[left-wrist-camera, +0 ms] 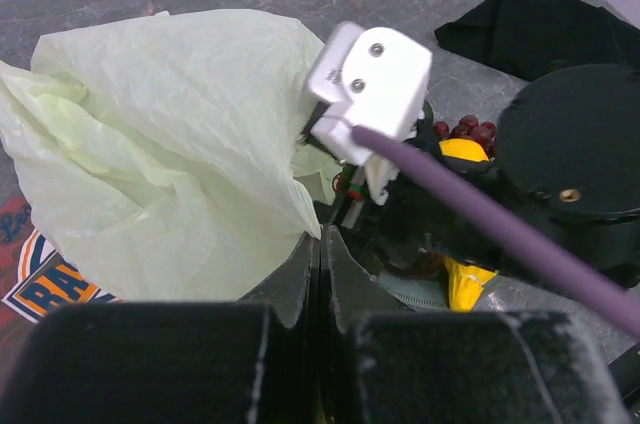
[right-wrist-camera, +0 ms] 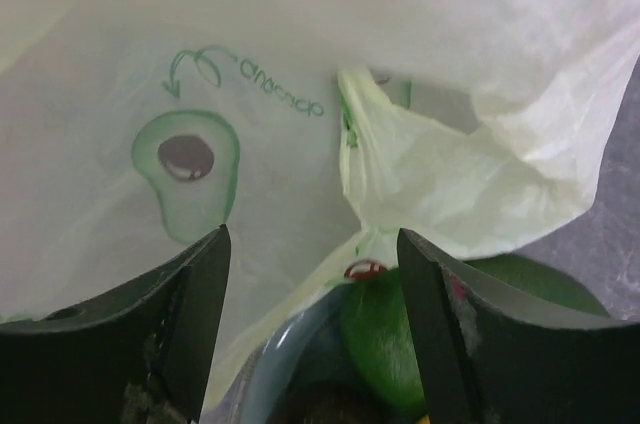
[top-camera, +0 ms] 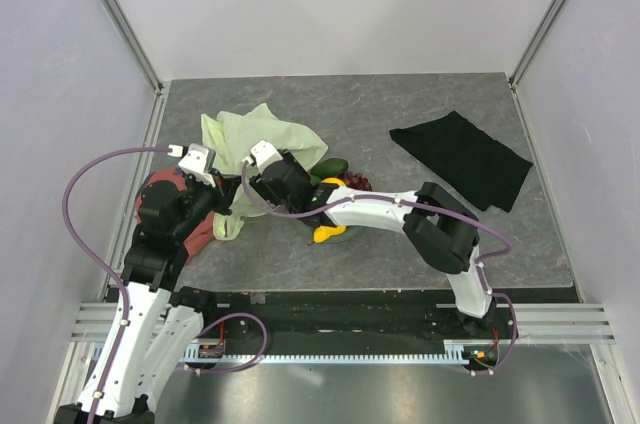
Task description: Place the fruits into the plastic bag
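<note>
The pale green plastic bag [top-camera: 262,134] [left-wrist-camera: 150,144] lies crumpled at the left of the table. My left gripper [top-camera: 226,202] [left-wrist-camera: 322,239] is shut at the bag's near edge, with thin plastic pinched between its fingers. Facing the bag's printed side [right-wrist-camera: 300,44], my right gripper [top-camera: 256,194] [right-wrist-camera: 311,234] stands open and empty. The fruits sit on a grey-green plate [left-wrist-camera: 410,289] [right-wrist-camera: 270,364] under the right arm: a dark green one [top-camera: 333,166] [right-wrist-camera: 390,344], red grapes [top-camera: 355,181] [left-wrist-camera: 465,131], a yellow-orange round one [left-wrist-camera: 462,149] and a yellow piece [top-camera: 325,234].
A red printed T-shirt [top-camera: 200,234] [left-wrist-camera: 40,274] lies under the left arm and the bag's near side. A black cloth [top-camera: 460,159] [left-wrist-camera: 540,29] is spread at the back right. The right forearm [top-camera: 370,209] stretches across above the plate.
</note>
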